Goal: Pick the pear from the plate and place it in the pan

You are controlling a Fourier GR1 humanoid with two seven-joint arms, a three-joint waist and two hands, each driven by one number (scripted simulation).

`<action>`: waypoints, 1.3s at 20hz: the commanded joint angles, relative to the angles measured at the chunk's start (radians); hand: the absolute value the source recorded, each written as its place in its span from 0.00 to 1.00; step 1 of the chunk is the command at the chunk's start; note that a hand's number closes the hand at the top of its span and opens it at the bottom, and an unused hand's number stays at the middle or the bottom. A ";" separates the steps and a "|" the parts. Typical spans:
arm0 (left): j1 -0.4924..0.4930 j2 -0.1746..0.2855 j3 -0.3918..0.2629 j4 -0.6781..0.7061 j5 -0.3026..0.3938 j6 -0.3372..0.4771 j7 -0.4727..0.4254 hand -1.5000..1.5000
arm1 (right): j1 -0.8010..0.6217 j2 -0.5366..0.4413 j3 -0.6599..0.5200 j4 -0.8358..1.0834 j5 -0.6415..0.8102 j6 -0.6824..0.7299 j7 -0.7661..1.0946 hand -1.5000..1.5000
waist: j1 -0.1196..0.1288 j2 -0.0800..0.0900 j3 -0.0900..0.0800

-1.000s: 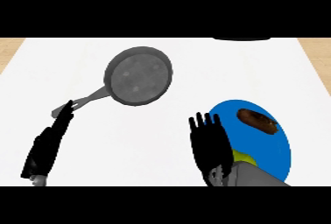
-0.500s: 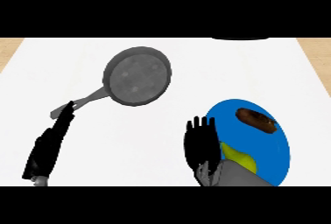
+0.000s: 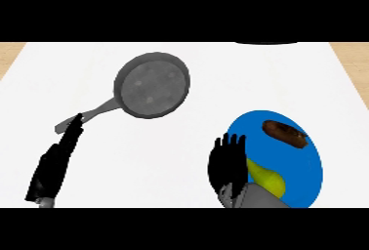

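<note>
My right hand (image 3: 227,161) sits fingers-straight beside the pear (image 3: 267,178) on the plate (image 3: 307,166); left hand (image 3: 61,154), fingers straight too, tips by the pan (image 3: 153,85) handle.

A kitchen: a white counter (image 3: 238,78) carries a grey frying pan (image 3: 153,90) and a blue plate (image 3: 304,166) holding a pear (image 3: 268,179) and other food.
</note>
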 commanded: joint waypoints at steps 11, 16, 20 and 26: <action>0.020 -0.023 0.007 -0.033 -0.030 -0.008 0.009 0.50 | 0.131 0.078 -0.085 -0.011 0.196 0.172 0.141 0.00 | 0.005 0.003 0.001; 0.055 -0.022 0.035 -0.029 -0.024 -0.037 -0.032 0.50 | 0.126 0.100 -0.129 0.075 0.293 0.093 0.046 0.00 | 0.014 0.005 0.002; -0.001 -0.014 0.079 0.027 -0.015 -0.083 -0.032 0.50 | 0.174 0.107 -0.137 0.030 0.347 0.136 0.023 0.00 | 0.008 0.005 0.001; 0.038 -0.054 0.045 -0.102 -0.076 -0.071 0.071 0.50 | 0.202 0.042 -0.187 0.028 0.383 0.033 -0.143 1.00 | 0.011 0.005 0.002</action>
